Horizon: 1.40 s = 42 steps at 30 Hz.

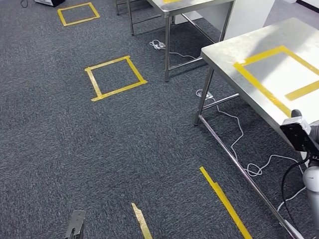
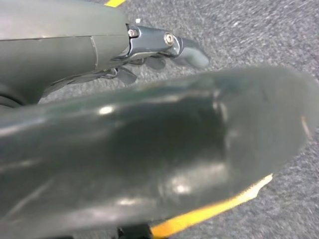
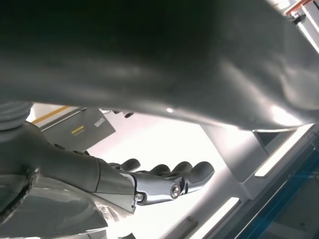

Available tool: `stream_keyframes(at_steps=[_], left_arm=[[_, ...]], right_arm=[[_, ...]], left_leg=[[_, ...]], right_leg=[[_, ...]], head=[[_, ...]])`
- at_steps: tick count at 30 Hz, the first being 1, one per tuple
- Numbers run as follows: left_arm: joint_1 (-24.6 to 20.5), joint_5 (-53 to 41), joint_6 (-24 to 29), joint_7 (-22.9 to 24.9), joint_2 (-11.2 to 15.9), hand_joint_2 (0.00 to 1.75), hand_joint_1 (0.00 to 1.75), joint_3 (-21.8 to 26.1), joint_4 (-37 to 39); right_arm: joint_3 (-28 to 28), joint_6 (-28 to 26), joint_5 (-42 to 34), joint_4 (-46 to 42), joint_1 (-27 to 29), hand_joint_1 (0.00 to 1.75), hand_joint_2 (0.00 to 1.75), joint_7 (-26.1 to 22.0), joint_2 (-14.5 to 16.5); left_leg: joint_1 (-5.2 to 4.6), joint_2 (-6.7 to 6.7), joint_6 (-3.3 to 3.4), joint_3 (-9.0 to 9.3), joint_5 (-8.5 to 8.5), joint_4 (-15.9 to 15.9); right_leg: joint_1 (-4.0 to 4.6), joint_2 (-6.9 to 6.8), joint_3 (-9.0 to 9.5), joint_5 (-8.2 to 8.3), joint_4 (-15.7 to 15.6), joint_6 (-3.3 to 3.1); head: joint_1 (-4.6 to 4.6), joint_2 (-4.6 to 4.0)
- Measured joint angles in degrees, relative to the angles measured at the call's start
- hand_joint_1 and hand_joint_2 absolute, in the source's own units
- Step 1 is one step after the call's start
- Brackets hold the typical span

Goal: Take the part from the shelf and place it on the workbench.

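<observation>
The steel workbench point(image 1: 263, 55) stands at the right of the head view, with a yellow tape rectangle point(image 1: 276, 74) marked on its top. My right arm point(image 1: 311, 186) rises at the picture's right edge in front of it, with the black wrist camera point(image 1: 298, 134) on top. In the right wrist view my right hand point(image 3: 169, 181) has its fingers stretched out with nothing in them, against a bright ceiling. My left hand point(image 2: 165, 50) hangs over the carpet with straight fingers and holds nothing. The metal mount of its wrist camera shows low at the left of the head view.
A second steel table point(image 1: 180, 7) stands farther back. Yellow tape squares point(image 1: 114, 77) and strips point(image 1: 226, 201) mark the grey carpet. White cables point(image 1: 240, 144) trail on the floor under the workbench, beside its legs point(image 1: 203, 97).
</observation>
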Motion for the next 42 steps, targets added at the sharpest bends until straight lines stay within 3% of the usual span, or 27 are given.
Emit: stream_keyframes(at_steps=[2, 3, 6, 7, 8, 9, 11, 13, 16, 18, 21, 23, 24, 25, 26, 28, 29, 31, 33, 34, 36, 38, 39, 40, 42], left_arm=[[0.0, 0.0, 0.0, 0.0, 0.0, 0.00, 0.00, 0.0, 0.0], [-0.1, 0.0, 0.0, 0.0, 0.0, 0.00, 0.00, 0.0, 0.0], [-0.1, -0.1, 0.0, 0.1, -0.1, 0.00, 0.00, -0.1, 0.0], [-0.1, -0.4, 0.0, 0.2, -0.2, 0.00, 0.00, -0.2, 0.0], [0.0, -0.6, 0.0, 0.4, -0.1, 0.00, 0.00, -0.3, 0.0], [0.1, -0.9, 0.0, 0.6, -0.1, 0.00, 0.00, -0.4, 0.0], [0.2, -1.5, 0.0, 0.9, -0.1, 0.00, 0.00, -0.7, 0.0], [0.2, -1.8, 0.1, 1.0, -0.1, 0.00, 0.00, -1.1, 0.0], [0.3, -2.0, 0.3, 1.1, -0.1, 0.00, 0.00, -1.4, 0.0], [0.2, -2.4, 0.3, 1.3, -0.1, 0.00, 0.00, -1.6, 0.0], [-0.1, -3.1, 0.3, 2.2, -0.1, 0.00, 0.00, -2.1, 0.0], [-0.1, -3.2, 0.3, 2.7, -0.1, 0.00, 0.00, -2.5, 0.0], [0.0, -3.3, 0.3, 2.8, -0.1, 0.00, 0.00, -2.6, 0.0], [0.0, -3.4, 0.3, 2.8, -0.1, 0.00, 0.00, -2.8, 0.0], [-0.1, -3.5, 0.3, 2.8, -0.1, 0.00, 0.00, -2.9, 0.0], [-0.4, -3.7, 0.3, 2.8, 0.0, 0.00, 0.00, -3.0, 0.0], [-0.5, -3.8, 0.3, 2.9, 0.0, 0.00, 0.00, -3.1, 0.0], [-0.6, -4.0, 0.3, 2.9, 0.0, 0.00, 0.00, -3.3, 0.0], [-0.5, -4.2, 0.4, 3.0, 0.1, 0.00, 0.00, -3.4, 0.0], [-0.5, -4.2, 0.4, 3.1, 0.1, 0.00, 0.00, -3.5, 0.0], [-0.5, -4.3, 0.5, 3.2, 0.0, 0.00, 0.00, -3.7, 0.0], [-0.5, -4.4, 0.5, 3.3, 0.0, 0.00, 0.00, -4.0, 0.0], [-0.4, -4.4, 0.5, 3.3, 0.0, 0.00, 0.00, -4.0, 0.0], [-0.4, -4.4, 0.6, 3.3, 0.0, 0.00, 0.00, -4.1, 0.0], [-0.4, -4.4, 0.6, 3.4, 0.0, 0.00, 0.00, -4.2, 0.0]], right_arm=[[0.2, 0.0, 0.0, 0.0, -0.1, 0.00, 0.00, 0.0, 0.0], [0.3, 0.0, 0.0, 0.1, -0.3, 0.00, 0.00, 0.0, 0.0], [0.6, 0.0, 0.2, 0.3, -0.4, 0.00, 0.00, 0.1, 0.0], [0.7, 0.0, 0.3, 0.4, -0.4, 0.00, 0.00, 0.2, 0.0], [0.9, 0.0, 0.5, 0.5, -0.3, 0.00, 0.00, 0.3, 0.0], [1.0, 0.0, 0.7, 0.5, -0.3, 0.00, 0.00, 0.4, 0.0], [1.1, -0.2, 0.8, 0.1, 0.0, 0.00, 0.87, 0.7, 0.0], [1.1, -0.6, 0.8, -0.4, 0.5, 0.00, 1.75, 0.9, 0.0], [1.0, -1.1, 0.8, -1.0, 1.2, 0.00, 1.75, 0.8, 0.1], [1.1, -1.3, 1.0, -1.1, 0.9, 0.00, 1.75, 0.5, 0.1], [1.3, -1.7, 1.3, -1.0, -0.1, 0.00, 1.75, 0.0, 0.5], [1.5, -1.9, 1.4, -0.8, -0.5, 0.00, 1.75, -0.1, 0.9], [1.7, -2.0, 1.4, -0.7, -0.7, 0.00, 1.75, -0.1, 1.1], [1.8, -2.1, 1.4, -0.5, -1.1, 0.00, 1.75, -0.2, 1.3], [2.0, -2.2, 1.4, -0.4, -1.5, 0.00, 1.75, -0.2, 1.5], [2.2, -2.5, 1.4, -0.1, -2.2, 0.00, 1.75, -0.2, 1.6], [2.3, -2.6, 1.4, 0.0, -2.4, 0.00, 1.75, -0.2, 1.7], [2.5, -2.7, 1.3, 0.2, -2.6, 0.00, 1.75, -0.2, 1.8], [2.8, -2.9, 1.3, 0.3, -2.8, 0.00, 1.75, -0.2, 1.9], [2.9, -2.9, 1.3, 0.4, -3.0, 0.00, 1.75, -0.2, 2.0], [3.1, -3.0, 1.3, 0.5, -3.1, 0.00, 1.75, -0.2, 2.0], [3.3, -3.0, 1.3, 0.7, -3.1, 0.00, 1.75, -0.2, 2.0], [3.4, -3.0, 1.3, 0.8, -3.1, 0.00, 1.75, -0.2, 2.0], [3.5, -3.0, 1.3, 0.9, -3.2, 0.00, 1.75, -0.2, 2.0], [3.6, -3.0, 1.3, 0.9, -3.3, 0.00, 1.75, -0.2, 2.0]], left_leg=[[0.16, 0.12, 0.50, 0.20, 0.35, -0.5], [0.26, 0.19, 0.78, 0.32, 0.53, -0.9], [0.30, 0.30, 1.11, 0.36, 0.68, -1.1], [0.29, 0.30, 1.12, 0.36, 0.67, -1.1], [0.31, 0.27, 1.11, 0.37, 0.65, -1.0], [0.34, 0.19, 1.06, 0.42, 0.62, -1.0], [0.40, -0.16, 0.77, 0.48, 0.46, -0.8], [0.30, -0.65, 0.25, 0.22, 0.35, -0.4], [0.29, -1.23, -0.50, -0.19, 0.36, -0.1], [0.35, -1.06, -1.05, -0.87, -0.91, 1.6], [0.50, -0.43, -1.67, -5.43, -5.75, 11.5], [0.55, -0.35, -1.75, -7.78, -6.77, 16.3], [0.54, -0.28, -1.68, -7.53, -5.71, 15.6], [0.53, -0.07, -1.52, -6.26, -3.84, 12.9], [0.45, 0.62, -1.25, -4.42, -1.82, 9.0], [0.10, 2.10, -0.76, -1.41, 0.36, 2.4], [-0.05, 2.49, -0.57, -0.85, 0.51, 0.9], [-0.11, 1.84, -0.13, -0.91, 0.41, 0.3], [0.07, 0.95, 0.47, -0.79, 0.74, -0.1], [0.20, 0.52, 0.75, -0.72, 0.91, -0.3], [0.29, -0.38, 0.99, -0.76, 1.03, -0.3], [0.27, -1.42, 1.02, -0.77, 1.03, -0.3], [0.27, -1.98, 1.01, -0.74, 1.03, -0.3], [0.30, -2.59, 0.98, -0.68, 1.01, -0.2], [0.28, -3.74, 0.73, -0.69, 0.89, 0.0]], right_leg=[[-0.15, -0.05, -0.48, -0.58, 0.5, 0.57], [-0.17, -0.08, -1.25, -1.61, 2.0, 0.84], [-0.29, -0.14, -6.21, -6.42, 12.4, 1.47], [-0.33, -0.15, -7.63, -7.14, 15.2, 1.65], [-0.38, -0.15, -8.10, -6.77, 16.0, 1.80], [-0.47, -0.15, -7.40, -5.35, 14.4, 1.90], [-0.78, 0.24, -3.54, -1.57, 6.6, 2.07], [-0.88, 0.89, -0.39, -0.07, 0.9, 1.87], [-0.75, 0.66, 0.23, -0.25, 0.2, 0.95], [-0.84, 0.11, 0.33, -0.18, 0.1, 0.19], [-0.73, -0.92, 0.42, -0.24, 0.0, -0.63], [-0.59, -1.66, 0.46, -0.33, 0.1, -0.79], [-0.54, -2.03, 0.50, -0.38, 0.1, -0.83], [-0.51, -2.39, 0.56, -0.42, 0.1, -0.83], [-0.46, -2.73, 0.61, -0.47, 0.2, -0.77], [-0.15, -3.40, 0.56, -0.64, 0.3, -0.40], [0.00, -3.81, 0.50, -0.71, 0.4, -0.16], [0.12, -4.70, 0.53, -0.78, 0.2, 0.33], [-0.05, -4.00, 0.03, -1.83, 1.2, 0.85], [-0.14, -3.07, -0.92, -3.09, 3.2, 1.06], [-0.27, -1.23, -4.37, -6.44, 10.3, 1.29], [-0.27, -0.72, -7.41, -7.81, 15.9, 1.41], [-0.29, -0.62, -7.61, -6.91, 15.8, 1.43], [-0.34, -0.46, -6.70, -5.04, 13.5, 1.41], [-0.63, 1.18, -3.14, -1.29, 5.9, 1.42]], head=[[0.03, 0.00], [0.11, 0.00], [0.24, 0.00], [0.21, 0.00], [0.22, 0.00], [0.22, 0.00], [0.22, 0.00], [0.23, 0.00], [0.22, 0.00], [0.11, 0.00], [-0.07, 0.00], [-0.07, 0.00], [-0.06, 0.00], [-0.07, 0.00], [-0.07, 0.00], [-0.09, 0.00], [-0.07, 0.00], [-0.03, 0.00], [0.04, 0.00], [0.15, 0.00], [0.31, 0.00], [0.32, 0.00], [0.33, 0.00], [0.32, 0.00], [0.32, 0.00]])
